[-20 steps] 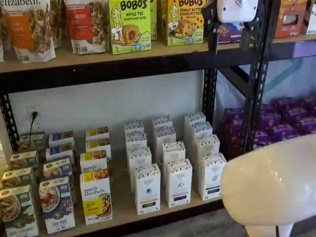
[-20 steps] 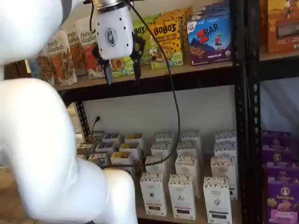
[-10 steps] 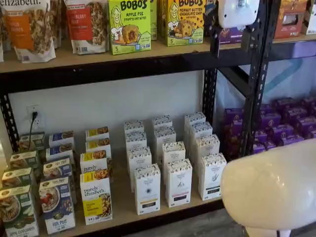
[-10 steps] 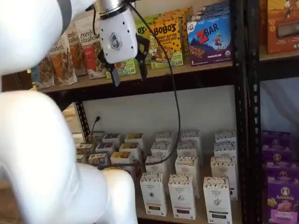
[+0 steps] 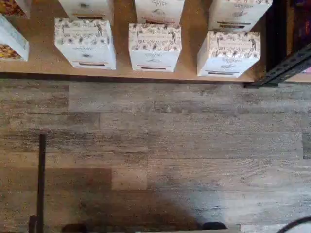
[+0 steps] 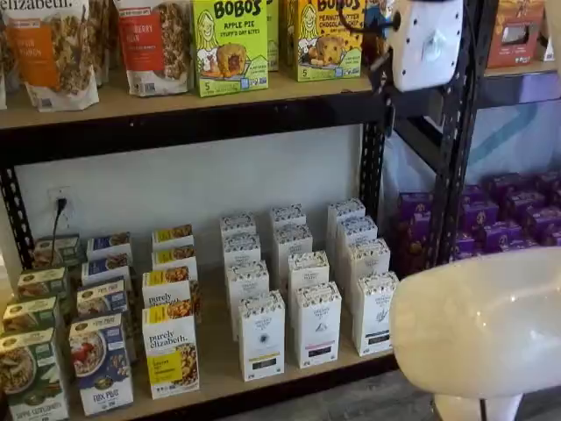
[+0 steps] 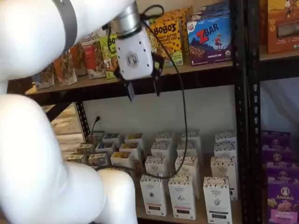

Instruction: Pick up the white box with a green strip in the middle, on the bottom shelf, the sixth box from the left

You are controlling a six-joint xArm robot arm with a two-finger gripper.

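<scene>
The white box stands at the front of the rightmost white column on the bottom shelf; it also shows as the white box. It is tall and narrow, with a speckled top band and a thin dark strip low down. In the wrist view the same white box is the one nearest the black upright. My gripper hangs high above, level with the upper shelf's front rail. It is open, with a plain gap between its black fingers and nothing in them.
More white boxes fill the neighbouring columns, with yellow-labelled boxes and blue and green cereal boxes further left. Bobo's boxes line the upper shelf. Grey wood-look floor lies before the shelf. The arm's white body fills the foreground.
The gripper has come down and moved right, from beside the upper shelf's goods to the level of its front rail. Its fingers stay apart. The boxes have not moved.
</scene>
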